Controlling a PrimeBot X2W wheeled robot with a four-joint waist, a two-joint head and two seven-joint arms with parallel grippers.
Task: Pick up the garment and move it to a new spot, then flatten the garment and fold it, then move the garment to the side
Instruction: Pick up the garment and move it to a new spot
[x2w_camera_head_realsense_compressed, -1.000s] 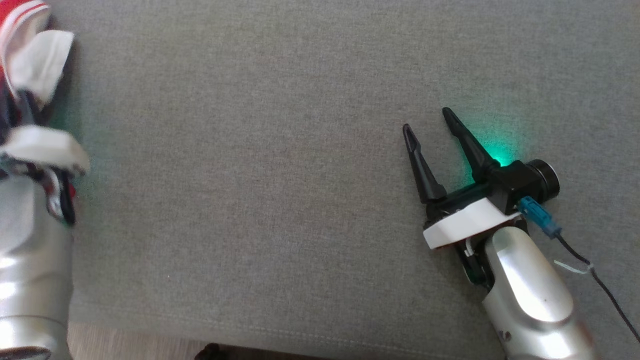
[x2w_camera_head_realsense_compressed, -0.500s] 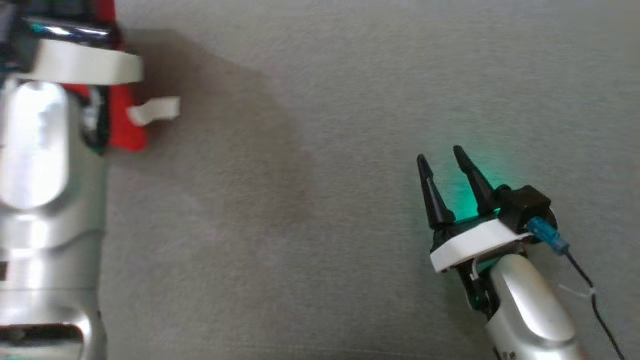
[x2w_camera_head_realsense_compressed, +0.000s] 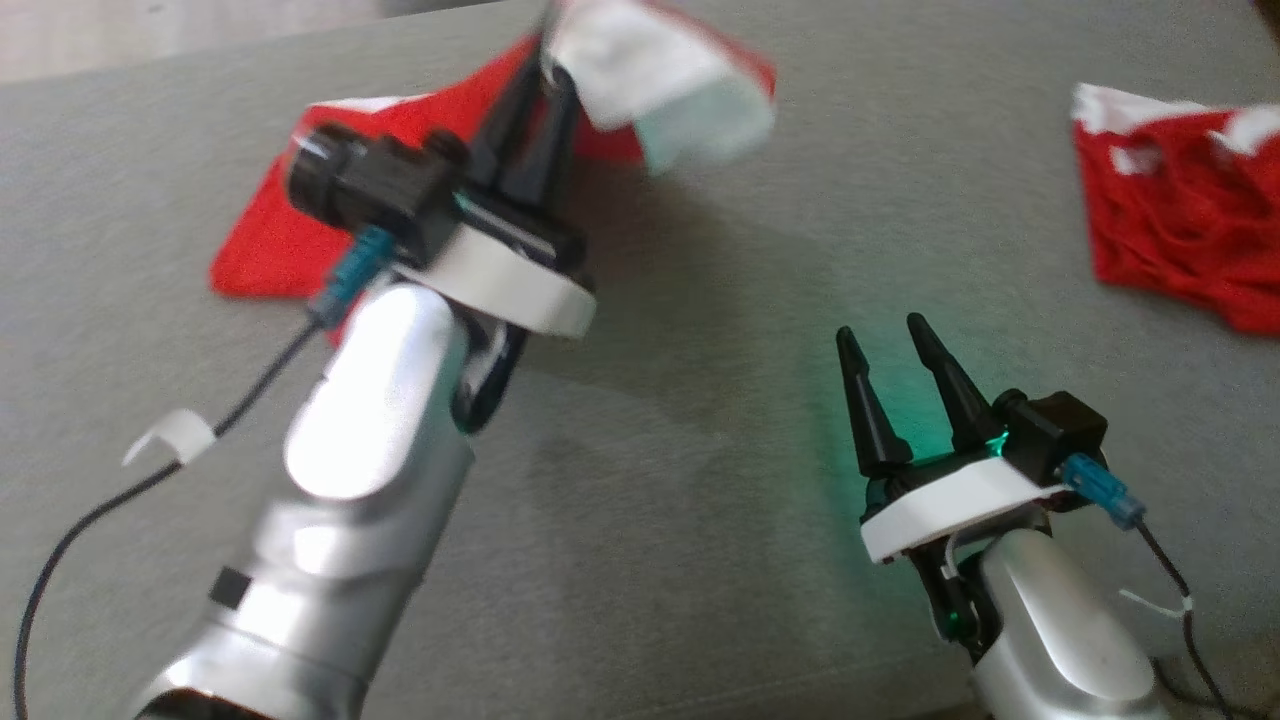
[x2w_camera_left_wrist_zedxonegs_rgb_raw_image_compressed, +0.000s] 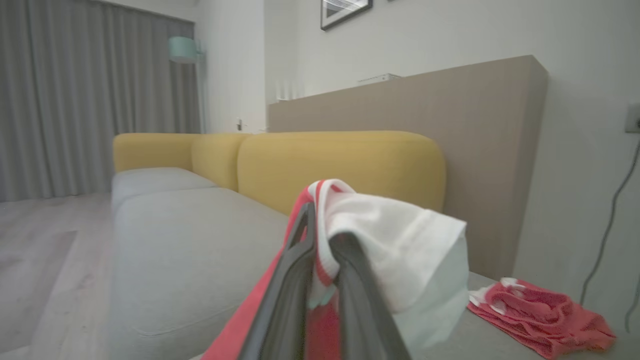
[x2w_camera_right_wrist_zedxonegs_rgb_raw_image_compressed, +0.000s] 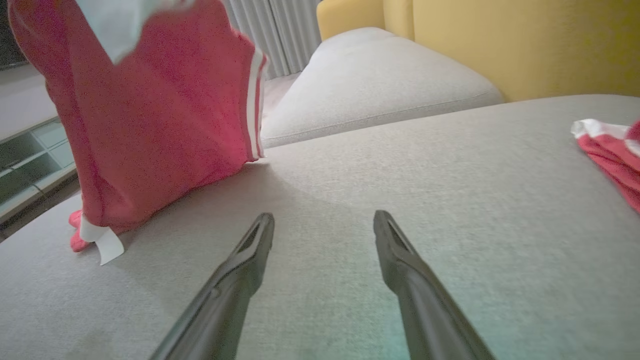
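My left gripper (x2w_camera_head_realsense_compressed: 545, 75) is shut on a red garment (x2w_camera_head_realsense_compressed: 270, 235) with white trim, lifted above the grey sofa seat (x2w_camera_head_realsense_compressed: 700, 400). In the left wrist view the two fingers pinch the white-edged cloth (x2w_camera_left_wrist_zedxonegs_rgb_raw_image_compressed: 395, 240) at the gripper (x2w_camera_left_wrist_zedxonegs_rgb_raw_image_compressed: 320, 225). The right wrist view shows the garment (x2w_camera_right_wrist_zedxonegs_rgb_raw_image_compressed: 150, 120) hanging with its lower end touching the seat, left of my right gripper (x2w_camera_right_wrist_zedxonegs_rgb_raw_image_compressed: 324, 220). My right gripper (x2w_camera_head_realsense_compressed: 880, 335) stands open low over the seat at the right, with nothing between its fingers.
A second red and white garment (x2w_camera_head_realsense_compressed: 1180, 210) lies crumpled on the seat at the far right, also in the left wrist view (x2w_camera_left_wrist_zedxonegs_rgb_raw_image_compressed: 540, 315). Yellow backrest cushions (x2w_camera_left_wrist_zedxonegs_rgb_raw_image_compressed: 340, 170) run behind the seat. Wooden floor (x2w_camera_left_wrist_zedxonegs_rgb_raw_image_compressed: 45, 260) lies past the sofa's edge.
The head camera has shifted, bringing the far seat and second garment into view. My left arm has swung up and toward the middle with the red garment. The right gripper stays open.
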